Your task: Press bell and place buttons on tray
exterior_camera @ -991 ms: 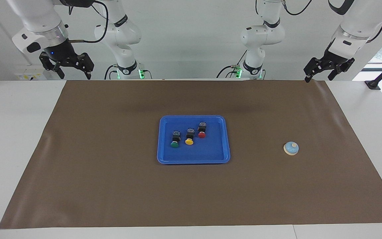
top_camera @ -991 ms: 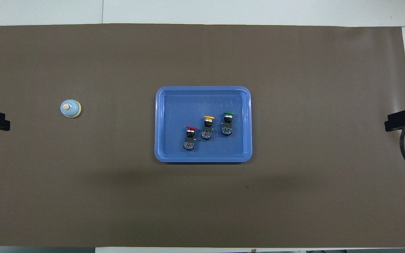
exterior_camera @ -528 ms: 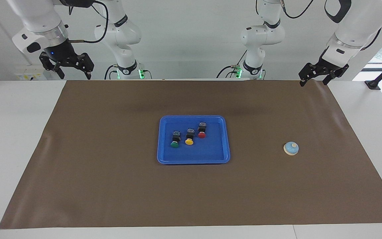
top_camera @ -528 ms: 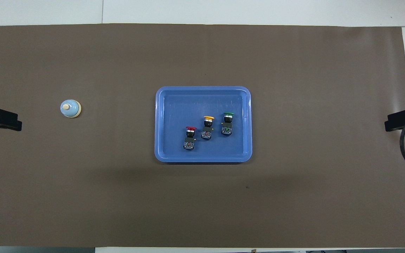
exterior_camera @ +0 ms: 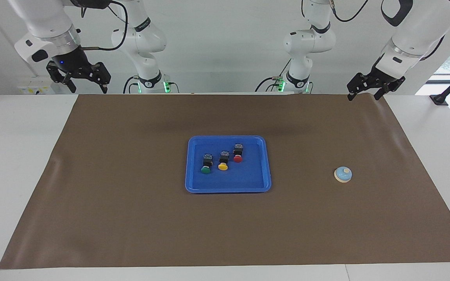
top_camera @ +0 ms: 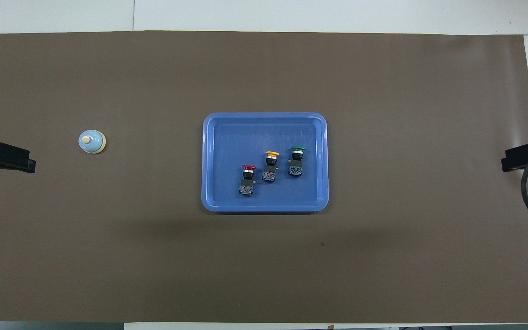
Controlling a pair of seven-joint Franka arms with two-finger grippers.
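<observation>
The blue tray [exterior_camera: 227, 190] [top_camera: 264, 116] lies at the middle of the brown mat. All three buttons lie in it on their sides: green [exterior_camera: 206, 164] [top_camera: 296, 162], yellow [exterior_camera: 223, 160] [top_camera: 270, 166] and red [exterior_camera: 238, 153] [top_camera: 247, 180]. The light-blue bell [exterior_camera: 343, 174] [top_camera: 92, 141] stands alone on the mat toward the left arm's end. My left gripper [exterior_camera: 363, 95] [top_camera: 16, 158] hangs open and empty over the mat's edge at its own end, apart from the bell. Raised over the middle of the mat's edge at its own end, my right gripper [exterior_camera: 87, 88] [top_camera: 518, 158] waits open and empty.
A brown mat [exterior_camera: 131, 195] covers most of the white table [exterior_camera: 22, 156]. A black cable loop [top_camera: 527, 197] hangs by the right gripper. Black mounts sit at the table's corners by the robots.
My left gripper has shifted inward over the mat's edge, showing more in the overhead view. The right arm, bell, tray and buttons have not moved.
</observation>
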